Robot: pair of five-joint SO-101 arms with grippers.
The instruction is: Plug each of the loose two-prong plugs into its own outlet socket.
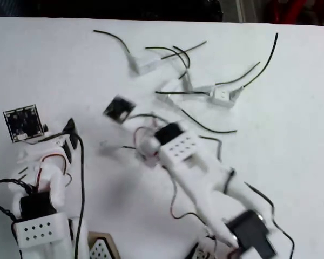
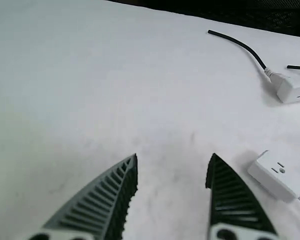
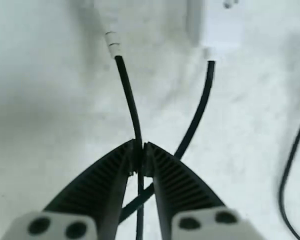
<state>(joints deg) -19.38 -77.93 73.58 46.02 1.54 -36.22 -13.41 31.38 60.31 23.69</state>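
At the middle of the table [image 1: 291,178], your right arm [image 1: 194,162] lies extended from the near edge toward the tangle of cords. Item by item:

Right gripper [image 3: 140,148]: jaws pressed together, pinching a thin black cord [image 3: 127,95]. This held cord runs lengthwise straight out from the fingertips, bowing slightly, to a white collar [image 3: 111,45]. What lies beyond the collar is too blurred for you to tell which way it faces.

Second cord [image 3: 200,110]: crosses the held cord beneath the fingers and ends at a white block [image 3: 213,25]. This cord runs at a clear angle to the held one.

Third cord [image 3: 290,165]: off to one side, apart from the jaws.

Left gripper [image 2: 172,160]: jaws spread wide with nothing between them, hovering over bare table. Your left arm [image 1: 43,183] sits at the near left corner, well apart from the cords.

Near socket [image 2: 276,175]: white, lying flat with its slotted face upward, near one finger but not touching it.

Far socket [image 2: 294,91]: white, slotted face turned sideways. Its black lead [image 2: 240,46] trails off the back end across the table, so body and lead share one long line.

Far side of the table, high view: a white outlet [image 1: 221,96] with cords meeting it from both sides. Nearby is another white piece [image 1: 143,66] with a wire [image 1: 110,36] curving away toward the far left.
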